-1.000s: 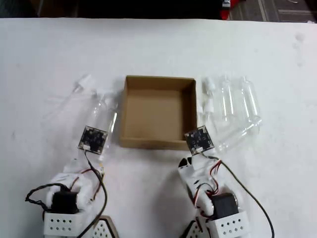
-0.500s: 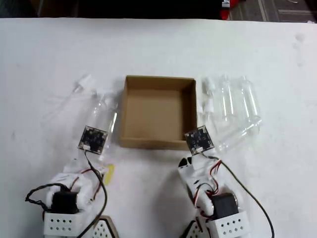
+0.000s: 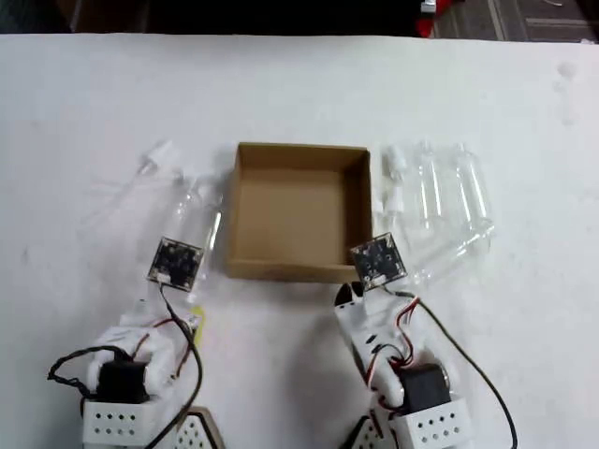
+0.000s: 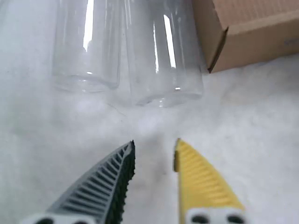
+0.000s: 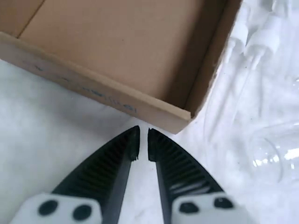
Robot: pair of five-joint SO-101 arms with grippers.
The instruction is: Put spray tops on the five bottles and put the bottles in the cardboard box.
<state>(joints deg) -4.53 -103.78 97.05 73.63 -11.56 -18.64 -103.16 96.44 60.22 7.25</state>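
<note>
While the left gripper (image 4: 154, 150) sits part open on nothing, just short of two clear bottles (image 4: 166, 51) lying beside the cardboard box (image 4: 243, 37), the right gripper (image 5: 142, 140) is nearly closed, also holding nothing, at the box's near corner. Three more bottles (image 3: 454, 192) and spray tops (image 3: 393, 178) lie on the box's right.

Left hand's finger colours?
Left hand: one ribbed dark grey finger, one ribbed yellow finger. Best in left wrist view.

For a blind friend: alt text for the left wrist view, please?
Two clear plastic bottles lie side by side by a brown cardboard box on a white table; the open grey-and-yellow left gripper sits short of them.
</note>
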